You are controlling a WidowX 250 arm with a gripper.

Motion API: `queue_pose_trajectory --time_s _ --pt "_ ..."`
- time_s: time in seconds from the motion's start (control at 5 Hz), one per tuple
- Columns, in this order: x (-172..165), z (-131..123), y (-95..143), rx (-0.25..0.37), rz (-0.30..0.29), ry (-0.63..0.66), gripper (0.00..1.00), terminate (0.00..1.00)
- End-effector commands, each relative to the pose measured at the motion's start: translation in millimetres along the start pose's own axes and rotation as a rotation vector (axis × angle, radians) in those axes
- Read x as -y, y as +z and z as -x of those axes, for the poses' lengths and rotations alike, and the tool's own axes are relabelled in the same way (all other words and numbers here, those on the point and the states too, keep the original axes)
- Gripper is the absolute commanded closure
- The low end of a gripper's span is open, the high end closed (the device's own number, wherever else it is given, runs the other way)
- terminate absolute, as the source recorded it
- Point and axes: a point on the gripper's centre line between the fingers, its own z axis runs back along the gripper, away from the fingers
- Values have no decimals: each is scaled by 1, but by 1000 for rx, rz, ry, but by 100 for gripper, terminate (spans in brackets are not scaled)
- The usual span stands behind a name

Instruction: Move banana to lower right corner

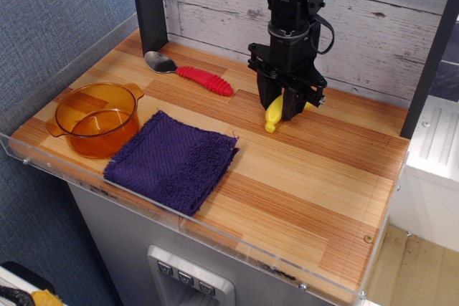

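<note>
The small yellow toy banana (273, 115) lies on the striped wood tabletop near the back wall, right of centre. My black gripper (280, 110) stands straight down over it, its fingers closed against the banana's two sides at table level. Only the banana's near end and a bit of its far end show past the fingers. The lower right corner (368, 238) of the tabletop, with a small round screw hole and a clear acrylic rim, lies well in front and to the right of the gripper.
A red-handled spoon (192, 75) lies at the back left of the gripper. A purple cloth (172, 160) lies front centre-left. An amber glass pot (96, 118) stands at the front left. Dark posts stand at the back left (148, 5) and right (430, 55).
</note>
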Motion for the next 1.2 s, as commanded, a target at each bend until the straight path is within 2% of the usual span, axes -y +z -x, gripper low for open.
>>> queue_pose_trajectory --time_s 0.0,0.4,0.6,0.8,1.0 --pt "-2 -5 18 45 -13 2 100 0" --pt "-7 -1 37 48 -29 19 100 0" --pt "-9 6 58 86 -44 43 100 0" --pt "-4 18 74 97 -29 69 100 0" --pt "14 29 80 78 -22 67 100 0"
